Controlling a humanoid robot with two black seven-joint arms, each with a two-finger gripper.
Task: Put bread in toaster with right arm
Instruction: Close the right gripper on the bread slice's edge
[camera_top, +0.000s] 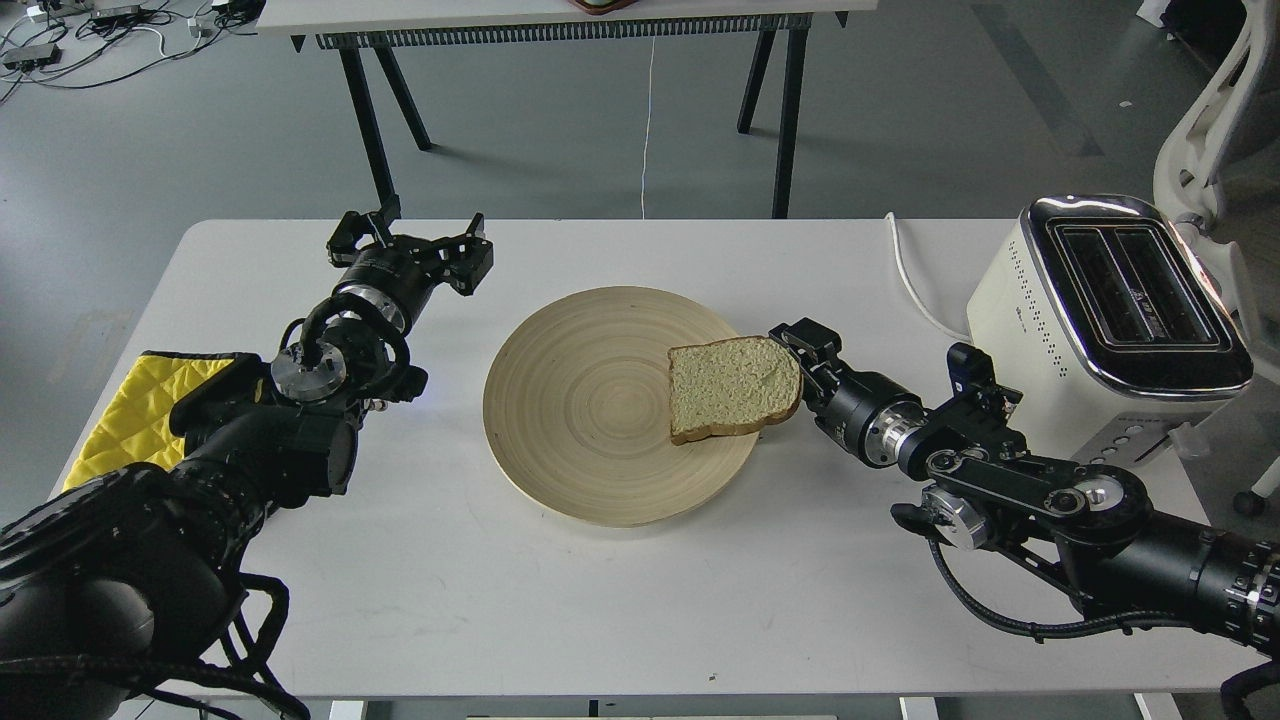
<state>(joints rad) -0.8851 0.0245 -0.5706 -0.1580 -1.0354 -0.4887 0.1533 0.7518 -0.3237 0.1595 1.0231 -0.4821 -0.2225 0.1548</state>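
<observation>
The bread (733, 387), a tan slice with brown crust, lies on the right side of a round wooden plate (530, 400) in the middle of the white table. My right gripper (803, 366) is open at the bread's right edge, with its fingers above and below that edge. I cannot tell whether they touch it. The cream-white toaster (1040, 310) with its chrome top and two empty slots stands at the far right. My left gripper (410, 243) is open and empty at the back left of the table.
A yellow quilted cloth (130, 410) lies at the table's left edge under my left arm. The toaster's white cable (905, 270) runs over the table's back edge. A white chair (1215, 120) stands behind the toaster. Another table (560, 15) stands farther back.
</observation>
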